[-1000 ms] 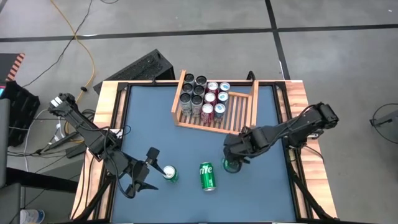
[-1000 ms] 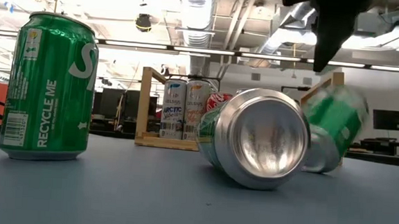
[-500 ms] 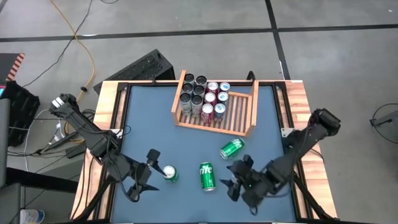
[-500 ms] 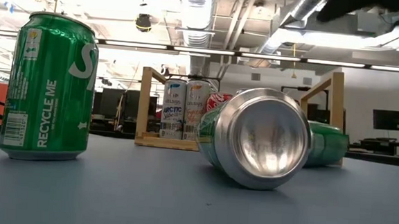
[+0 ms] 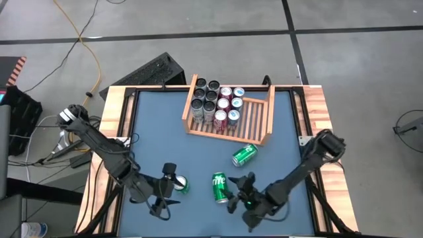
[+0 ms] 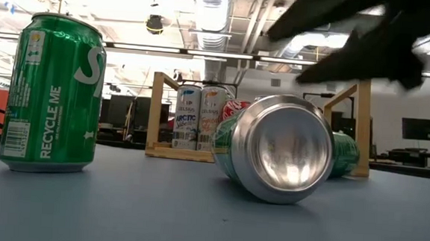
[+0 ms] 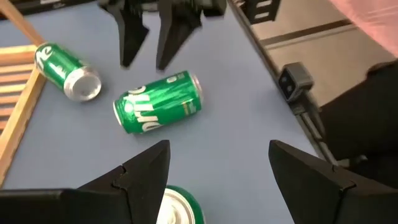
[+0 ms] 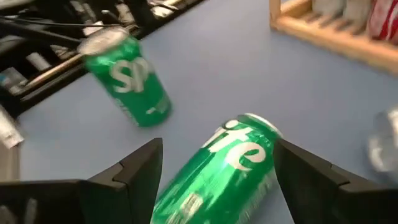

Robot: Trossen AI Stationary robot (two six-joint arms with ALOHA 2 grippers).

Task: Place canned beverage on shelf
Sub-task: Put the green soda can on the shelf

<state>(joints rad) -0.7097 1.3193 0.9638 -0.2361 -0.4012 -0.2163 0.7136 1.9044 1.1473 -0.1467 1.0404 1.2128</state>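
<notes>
On shelf (image 5: 258, 123): a cluster of cans (image 5: 215, 102) placed; three green cans (image 5: 220, 187) remain on table (image 5: 158, 139), two toppled; left gripper (image 5: 164, 195) and right gripper (image 5: 239, 197) both spread, empty.

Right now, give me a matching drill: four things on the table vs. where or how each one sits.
Things:
1. upright green can
2. middle green can
3. far green can
4. shelf

States:
A. on its side, just in front of the shelf's front rim
B. holds dark, silver and red cans in its left part
C. standing, by the open left pincer
D. on its side, next to the open right pincer

Pairs: 1-C, 2-D, 3-A, 4-B
</notes>
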